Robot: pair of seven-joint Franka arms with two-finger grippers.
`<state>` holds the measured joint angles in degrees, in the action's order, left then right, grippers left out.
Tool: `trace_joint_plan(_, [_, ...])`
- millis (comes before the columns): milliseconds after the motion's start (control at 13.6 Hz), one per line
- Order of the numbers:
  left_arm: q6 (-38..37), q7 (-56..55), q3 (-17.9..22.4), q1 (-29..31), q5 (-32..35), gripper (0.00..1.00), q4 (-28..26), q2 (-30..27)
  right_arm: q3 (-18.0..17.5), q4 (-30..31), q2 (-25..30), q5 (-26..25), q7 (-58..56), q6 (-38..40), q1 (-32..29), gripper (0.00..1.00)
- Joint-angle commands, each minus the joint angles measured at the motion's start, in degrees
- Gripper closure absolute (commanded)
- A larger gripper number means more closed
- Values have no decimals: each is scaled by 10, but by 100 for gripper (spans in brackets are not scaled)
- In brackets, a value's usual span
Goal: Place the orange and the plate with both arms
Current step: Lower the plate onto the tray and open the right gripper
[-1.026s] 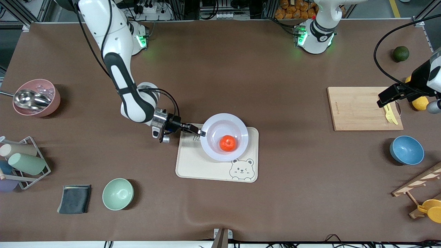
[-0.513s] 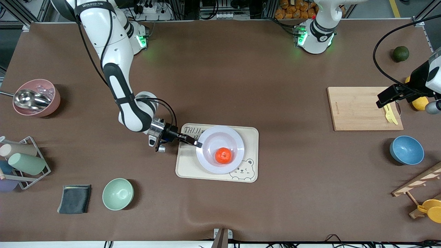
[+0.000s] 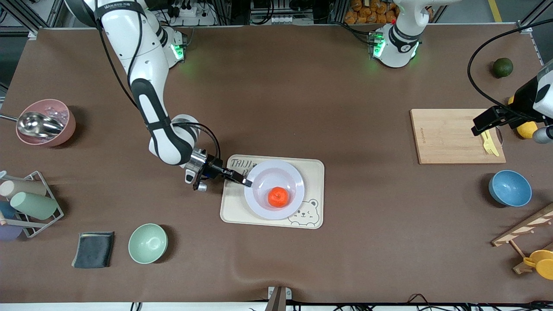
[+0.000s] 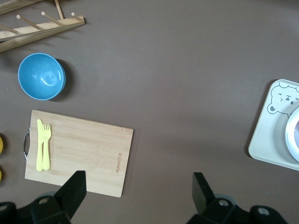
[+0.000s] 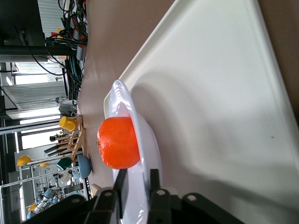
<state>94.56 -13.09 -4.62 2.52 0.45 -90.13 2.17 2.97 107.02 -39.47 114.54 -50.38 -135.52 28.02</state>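
Front view: the plate [image 3: 274,189], carrying the orange [image 3: 278,197], has slid fully onto the bear tray [image 3: 313,168] within a second, so placement looks near done. Right gripper [image 3: 247,183] straddles its rim, grip loosening; left gripper [image 4: 139,195] waits spread above the cutting board [image 3: 449,136]. Round, the plate lies flat with no long axis.

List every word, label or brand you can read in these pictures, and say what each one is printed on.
"TAIJI": dark lettering on the cream bear tray, in the corner by the right hand; the plate covers the rest.
Small printed brand on the wooden cutting board: too small to read.
Black band on the right arm's upper link: white lettering, not clearly legible.
Nothing else is readable.
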Motion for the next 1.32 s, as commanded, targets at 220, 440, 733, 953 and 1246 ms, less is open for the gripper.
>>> trace_joint_plan(220, [4,5,2,-3,-7,0,2,-1,-2,-2,-4,-40,-6,-27,0,60])
trace_joint_plan(440, [4,16,2,0,-4,0,3,-2,-2,1,-3,-62,1,-41,-1,61])
trace_joint_plan(733, [1,14,2,-1,-2,0,11,-1,-2,3,6,-142,88,-41,-5,64])
trace_joint_plan(953, [-3,17,2,3,-2,0,10,-2,-2,13,34,-214,170,-39,-11,61])
trace_joint_plan(1246, [-3,16,2,0,-2,0,13,-2,-2,14,58,-288,255,-25,-25,43])
